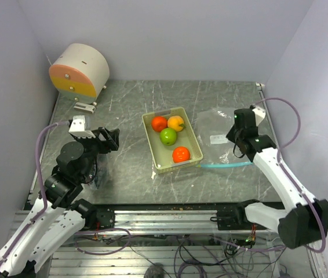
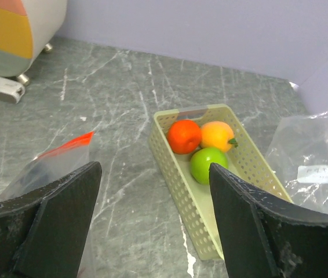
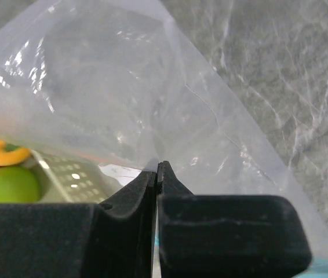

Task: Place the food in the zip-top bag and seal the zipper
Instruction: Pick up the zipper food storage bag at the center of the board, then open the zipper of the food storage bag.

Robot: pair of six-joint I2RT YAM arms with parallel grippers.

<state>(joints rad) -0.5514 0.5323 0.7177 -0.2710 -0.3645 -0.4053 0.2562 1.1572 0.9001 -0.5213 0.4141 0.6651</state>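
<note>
A pale yellow-green basket (image 1: 194, 136) mid-table holds the food: two red-orange fruits (image 1: 159, 123) (image 1: 181, 154), an orange one (image 1: 176, 123) and a green one (image 1: 168, 136). Right of it lies the clear zip-top bag (image 1: 213, 124), its teal zipper strip (image 1: 228, 165) along the near edge. My right gripper (image 1: 233, 139) is shut, its tips (image 3: 157, 168) pinching the bag's film (image 3: 123, 87). My left gripper (image 1: 113, 139) hovers left of the basket, open (image 2: 153, 171) and empty, facing the fruits (image 2: 208, 164).
A round pink, yellow and cream box (image 1: 80, 70) stands at the back left with a small white piece (image 1: 86, 107) before it. Another clear plastic bag with a red-orange strip (image 2: 65, 146) lies beside my left finger. Walls close in the left, back and right.
</note>
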